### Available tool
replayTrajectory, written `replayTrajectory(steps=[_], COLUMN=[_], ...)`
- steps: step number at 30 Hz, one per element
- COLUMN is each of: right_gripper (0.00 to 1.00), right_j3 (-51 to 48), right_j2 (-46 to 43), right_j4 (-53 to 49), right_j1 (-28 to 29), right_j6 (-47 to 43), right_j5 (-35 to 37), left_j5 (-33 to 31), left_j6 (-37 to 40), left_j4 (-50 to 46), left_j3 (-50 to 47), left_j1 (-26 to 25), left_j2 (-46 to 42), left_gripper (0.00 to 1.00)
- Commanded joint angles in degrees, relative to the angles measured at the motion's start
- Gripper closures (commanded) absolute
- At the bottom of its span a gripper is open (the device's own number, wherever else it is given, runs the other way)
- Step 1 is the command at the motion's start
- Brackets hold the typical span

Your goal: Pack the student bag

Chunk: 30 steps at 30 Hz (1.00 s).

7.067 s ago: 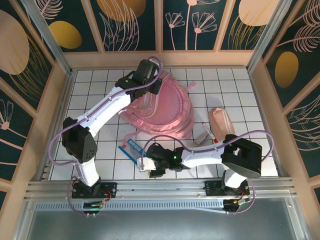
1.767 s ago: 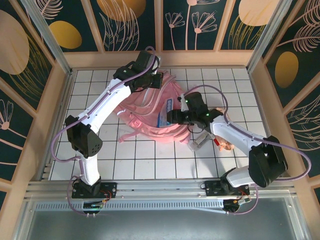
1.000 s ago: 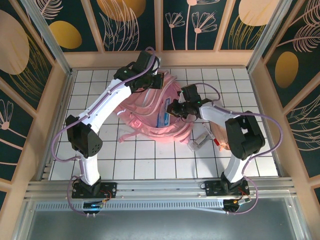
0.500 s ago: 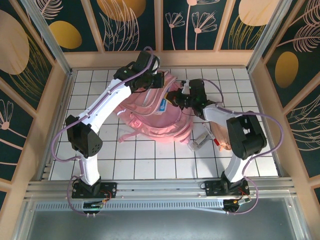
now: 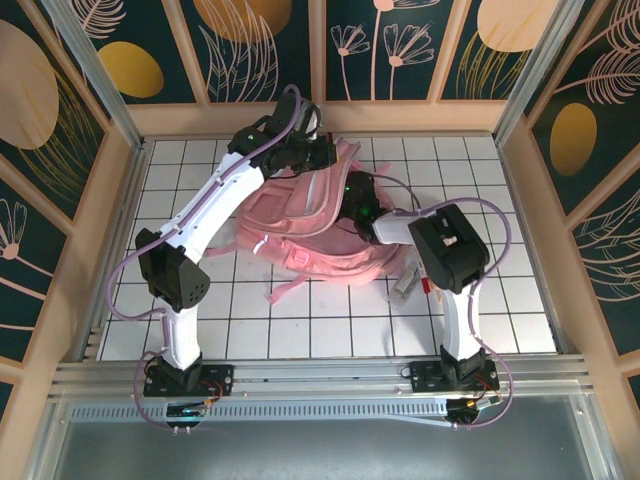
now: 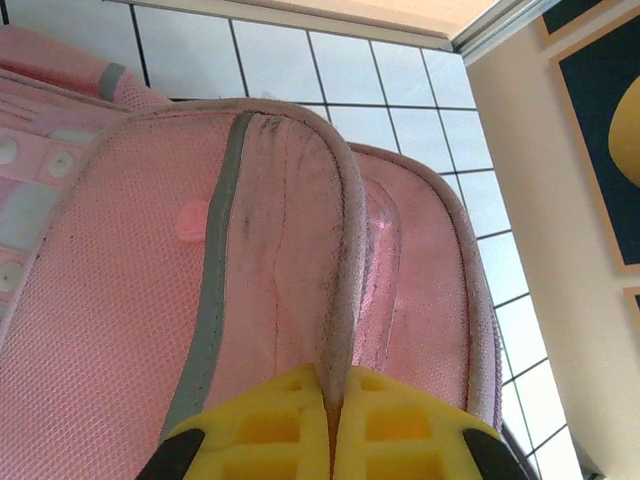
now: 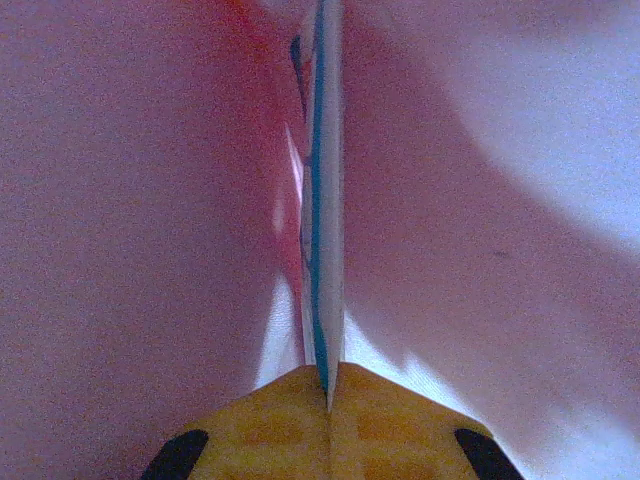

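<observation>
The backpack (image 5: 300,220) lies on the white tiled table (image 5: 330,320), toward its far centre. The right gripper (image 7: 328,385) sits inside the backpack, fingers clamped on a thin blue-and-white card (image 7: 320,200) seen edge-on. Farther back, the left gripper (image 6: 330,400) is pinched tight on the backpack's upper rim.

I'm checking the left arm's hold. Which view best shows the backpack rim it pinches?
Left wrist: the pink backpack's rim runs into the shut left gripper. Top external shows the whole backpack, the left arm covering that rim. Right wrist shows its pink fabric close up.
</observation>
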Motion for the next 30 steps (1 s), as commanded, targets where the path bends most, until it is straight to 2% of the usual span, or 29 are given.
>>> replayTrajectory(steps=[1,6,8,12,15,17,22,25,30], right_gripper=[0.92,0.88,0.78,0.67,0.60,0.57,0.55,0.55,0.54], right_j3=[0.87,0.60,0.40,-3.91,-4.58,-5.58,-8.02,-8.16,-8.66], right_j2=[1.26,0.07,-0.06,-3.74,-8.21,-11.72,-19.79,-25.56,-36.45], right_j4=[5.91,1.39,-3.20,-7.06,-15.51,-20.26,-28.06,-37.37,-52.06], right_j1=[1.62,1.33,0.45,-1.75,-1.94,-4.49,-7.58,-9.23,-15.72], right_j6=[4.62,-0.21,-3.36,-6.72,-11.40,-13.68,-19.06,-27.92,-44.50], right_j5=[-0.94,-8.95,-11.38,-13.57,-13.68,-13.32,-15.17,-13.14,-9.68], left_j5=[1.51,-1.99,-4.26,-8.56,-11.11,-12.48,-15.15,-15.62,-15.86], left_j6=[-0.02,3.35,4.68,7.00,8.18,8.71,9.32,9.77,10.45], left_j4=[6.86,6.39,6.31,7.23,9.96,12.12,16.60,17.11,17.24], left_j3=[4.10,1.63,0.02,-3.82,-8.44,-11.52,-17.21,-18.26,-19.78], left_j1=[-0.30,-0.25,-0.24,-0.27,-0.30,-0.31,-0.29,-0.25,-0.24], left_j2=[-2.13,-4.48,-5.53,-7.56,-9.68,-11.02,-13.39,-13.44,-15.36], left_gripper=[1.00,1.00,1.00,1.00,1.00,1.00,1.00,1.00,1.00])
